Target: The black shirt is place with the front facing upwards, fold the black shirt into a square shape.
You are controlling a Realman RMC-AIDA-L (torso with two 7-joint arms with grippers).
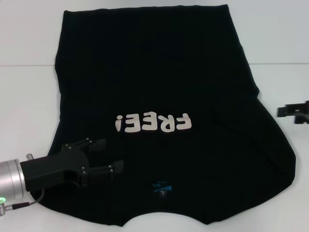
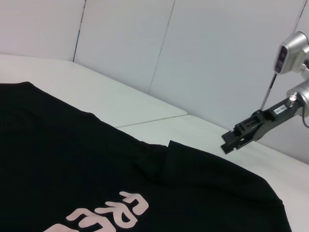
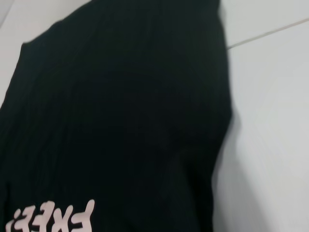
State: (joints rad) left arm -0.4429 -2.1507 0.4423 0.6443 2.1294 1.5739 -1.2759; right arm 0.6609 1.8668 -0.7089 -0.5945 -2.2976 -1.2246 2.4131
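Hovering over the near left shoulder of the large black cotton T-shirt [image 1: 159, 87], the robot's black left gripper [image 1: 110, 155] holds its two fingers apart, gripping nothing. Just beyond the neckline, a small blue neck label [image 1: 162, 187] shows. Farther on, off-white "FREE!" lettering [image 1: 153, 123] runs across the chest, facing up. The garment lies spread flat on the white table [image 1: 24, 106], collar toward the robot and hem at the far edge. Off to the right, the black right gripper [image 1: 295, 111] hangs beside the shirt's sleeve, well clear of the cloth; its fingers are parted.
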